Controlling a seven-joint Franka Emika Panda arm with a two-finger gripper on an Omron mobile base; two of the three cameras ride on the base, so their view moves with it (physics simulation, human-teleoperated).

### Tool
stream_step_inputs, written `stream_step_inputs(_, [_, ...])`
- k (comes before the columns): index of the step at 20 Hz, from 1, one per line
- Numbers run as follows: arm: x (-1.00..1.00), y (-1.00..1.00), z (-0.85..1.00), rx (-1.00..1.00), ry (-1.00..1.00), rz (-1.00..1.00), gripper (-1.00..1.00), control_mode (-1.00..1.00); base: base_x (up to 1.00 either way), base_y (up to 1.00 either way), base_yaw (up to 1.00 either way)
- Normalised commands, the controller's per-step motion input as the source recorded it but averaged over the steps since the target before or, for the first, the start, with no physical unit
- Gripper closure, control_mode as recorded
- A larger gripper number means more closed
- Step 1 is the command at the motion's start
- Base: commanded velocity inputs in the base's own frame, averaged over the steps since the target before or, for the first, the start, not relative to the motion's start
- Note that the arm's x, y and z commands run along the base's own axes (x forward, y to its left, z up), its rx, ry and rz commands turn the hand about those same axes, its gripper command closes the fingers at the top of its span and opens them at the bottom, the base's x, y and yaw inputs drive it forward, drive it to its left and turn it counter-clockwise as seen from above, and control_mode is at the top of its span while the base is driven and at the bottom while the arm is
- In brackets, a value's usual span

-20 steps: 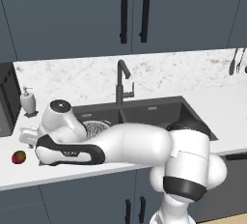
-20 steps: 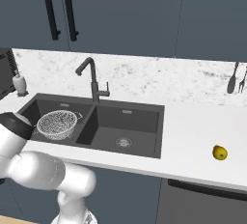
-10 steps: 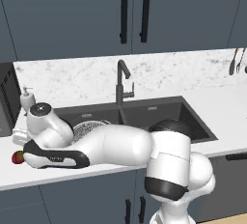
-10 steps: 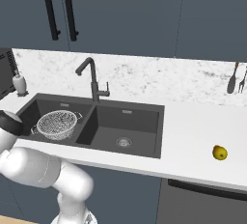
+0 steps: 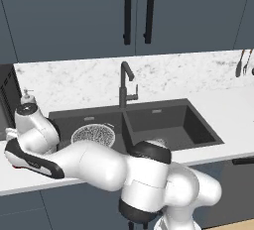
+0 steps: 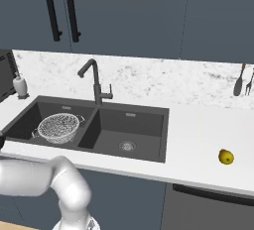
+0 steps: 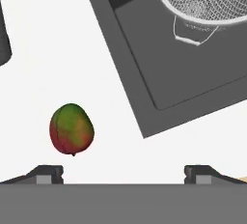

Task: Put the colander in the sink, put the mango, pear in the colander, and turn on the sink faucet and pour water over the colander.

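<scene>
The mango (image 7: pixel 71 129), red with a green patch, lies on the white counter left of the sink (image 7: pixel 140 73). My gripper (image 7: pixel 124 174) hovers over it, open, with nothing between the fingertips (image 7: pixel 48 173); the mango sits just beyond the left tip, off centre. The wire-mesh colander (image 5: pixel 93 134) stands in the left basin, also in the right base view (image 6: pixel 58 127) and the hand view (image 7: pixel 202 1). The yellow pear (image 6: pixel 226 156) rests on the counter far right of the sink (image 6: pixel 149 149). The dark gooseneck faucet (image 5: pixel 126 83) rises behind the divider between the basins.
A soap dispenser (image 6: pixel 20 85) stands at the back left of the counter beside a dark appliance (image 5: pixel 7 100). Utensils (image 6: pixel 243 80) hang on the wall at the far right. Cabinet doors with dark handles (image 5: pixel 136 11) are above the counter.
The arm has swung left, away from the sink, out over the counter. The hand now covers the spot where the mango lay in the left base view. The colander and pear have not moved.
</scene>
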Motion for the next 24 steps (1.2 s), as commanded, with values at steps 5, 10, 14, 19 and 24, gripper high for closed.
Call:
stream_step_inputs(5, [0.22,0.13,-0.18,0.03,0.08,0.0,-1.0,-1.0,0.0,0.0,0.0])
stream_step_inputs(10, [0.03,0.18,-0.35,0.02,0.04,0.01,-1.0,-1.0,0.0,0.0,0.0])
stream_step_inputs(14, [0.09,0.17,-0.27,0.0,0.0,0.07,-1.0,-1.0,0.0,0.0,0.0])
stream_step_inputs(19, [0.29,0.14,-0.11,0.0,-0.01,0.09,-1.0,-1.0,0.0,0.0,0.0])
stream_step_inputs(24, [0.18,0.2,-0.28,0.0,0.0,0.12,-1.0,-1.0,0.0,0.0,0.0])
